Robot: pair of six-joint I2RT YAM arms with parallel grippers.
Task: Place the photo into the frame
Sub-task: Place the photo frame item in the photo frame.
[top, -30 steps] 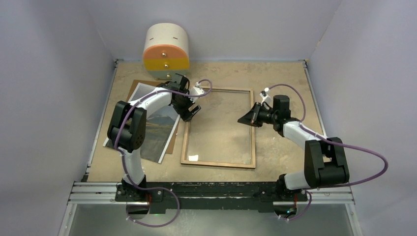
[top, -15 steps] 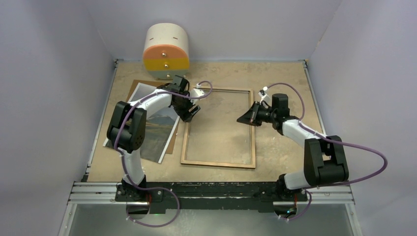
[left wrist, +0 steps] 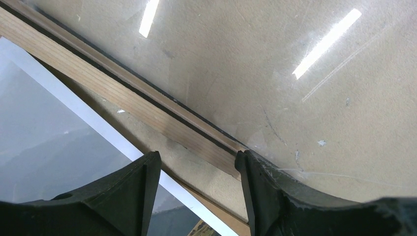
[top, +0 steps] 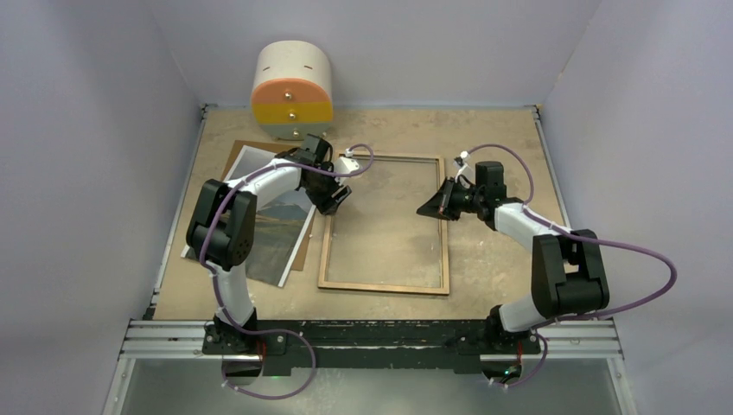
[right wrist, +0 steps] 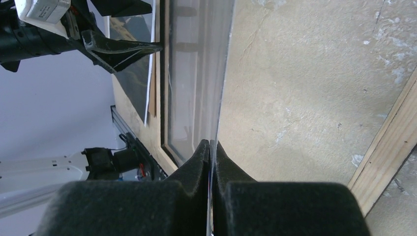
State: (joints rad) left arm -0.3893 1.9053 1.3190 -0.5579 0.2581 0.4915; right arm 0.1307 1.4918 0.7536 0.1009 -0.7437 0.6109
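**Top external view.** The frame [top: 385, 286] lies wood side up at the centre of the table [top: 484, 138]. The photo [top: 290, 242] lies flat at the frame's 9 o'clock, outside it, on a brown backing board [top: 259, 143]. A drawer unit [top: 291, 91], white with orange and yellow fronts, stands at the table's 11 o'clock. The left gripper [top: 335, 199] sits at the frame's left rail, toward its 10 o'clock corner. The right gripper [top: 428, 210] sits just inside the right rail, at the frame's 3 o'clock.

**Left wrist view.** The jaws are spread. One finger [left wrist: 140, 191] is over the photo's white border and the other is over the glass pane [left wrist: 295, 98]. The wooden rail runs diagonally between them. Nothing is pinched. Whether the fingertips touch the surface cannot be told.

**Right wrist view.** The jaws are pressed together on the thin edge of the glass pane, which runs away toward 12 o'clock. Bare table shows between that edge and the frame's right rail at 4 o'clock. The left gripper appears at 10 o'clock.
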